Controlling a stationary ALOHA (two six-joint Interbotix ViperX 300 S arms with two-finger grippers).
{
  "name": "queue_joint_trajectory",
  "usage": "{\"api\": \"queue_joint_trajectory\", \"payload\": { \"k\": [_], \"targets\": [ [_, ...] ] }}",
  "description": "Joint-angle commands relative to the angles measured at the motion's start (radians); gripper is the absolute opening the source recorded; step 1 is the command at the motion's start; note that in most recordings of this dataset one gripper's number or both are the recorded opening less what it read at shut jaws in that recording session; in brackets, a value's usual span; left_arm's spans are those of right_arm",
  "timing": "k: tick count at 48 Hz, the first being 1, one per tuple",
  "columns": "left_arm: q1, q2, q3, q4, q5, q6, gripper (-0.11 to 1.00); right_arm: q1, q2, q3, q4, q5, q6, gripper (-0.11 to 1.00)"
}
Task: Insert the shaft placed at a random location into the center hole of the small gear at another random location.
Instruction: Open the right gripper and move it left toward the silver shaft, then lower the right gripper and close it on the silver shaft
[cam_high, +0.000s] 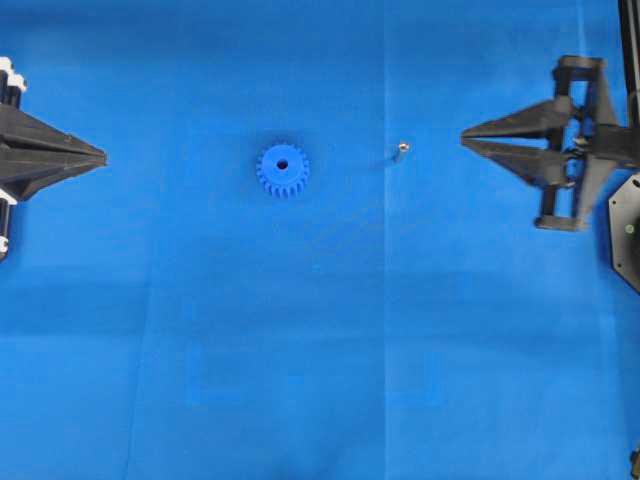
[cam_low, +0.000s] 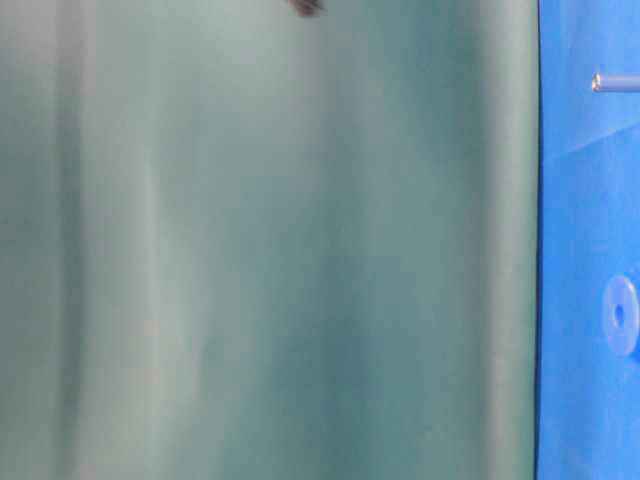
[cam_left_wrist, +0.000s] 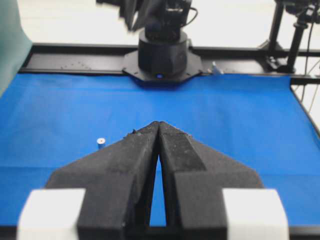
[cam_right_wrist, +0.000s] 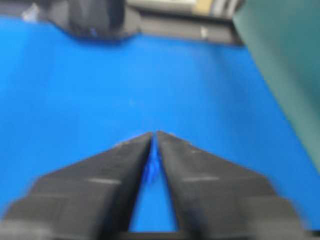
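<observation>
Clearly the work is only at its beginning: the pin stands alone on the blue counter, and nothing holds it. It is a tiny silvery metal piece, upright as far as I can judge, seen from above as a small shiny dot with a short shadow. The gear lies flat to the left of it, well apart, bright blue, toothed, with a dark hole in the middle of its raised hub. The right gripper is at the right edge of the overhead view, tips pointing toward the pin but well apart from it; its jaws are slightly open and pinch nothing. The left gripper rests at the left edge, jaws pressed together and empty. I judge the next move is for the right arm: spread the jaws, come down around the pin and pinch it without knocking it over, since it is thin and may easily tip or roll.
</observation>
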Motion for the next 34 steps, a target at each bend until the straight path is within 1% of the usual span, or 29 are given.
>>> {"api": "queue_joint_trajectory", "payload": {
  "k": [1, 8, 9, 10, 16, 21, 25, 34],
  "targets": [
    [0.002, 0.000, -0.011, 0.002, 0.002, 0.000, 0.00, -0.012, 0.063, -0.018, 0.018, -0.034, 0.002, 0.34],
    [0.002, -0.005, -0.009, 0.002, 0.005, 0.000, 0.00, -0.035, 0.207, -0.020, 0.058, -0.086, 0.002, 0.77],
    [0.002, -0.005, -0.009, 0.002, 0.005, 0.000, 0.00, -0.038, 0.227, -0.020, 0.063, -0.095, 0.002, 0.81],
    [0.002, -0.005, -0.009, 0.002, 0.005, 0.000, 0.00, -0.043, 0.249, -0.020, 0.066, -0.103, 0.002, 0.83],
    [0.002, -0.006, -0.006, 0.002, 0.005, 0.000, 0.00, -0.061, 0.373, -0.023, 0.100, -0.179, 0.002, 0.73],
    [0.002, -0.006, -0.006, 0.002, 0.005, 0.000, 0.00, -0.071, 0.460, -0.028, 0.120, -0.253, 0.002, 0.74],
    [0.002, -0.008, -0.006, 0.002, 0.005, 0.000, 0.00, -0.071, 0.522, -0.035, 0.127, -0.290, 0.002, 0.74],
    [0.009, -0.014, -0.005, 0.002, 0.005, 0.002, 0.00, -0.071, 0.635, -0.067, 0.130, -0.310, 0.002, 0.73]
  ]
}}
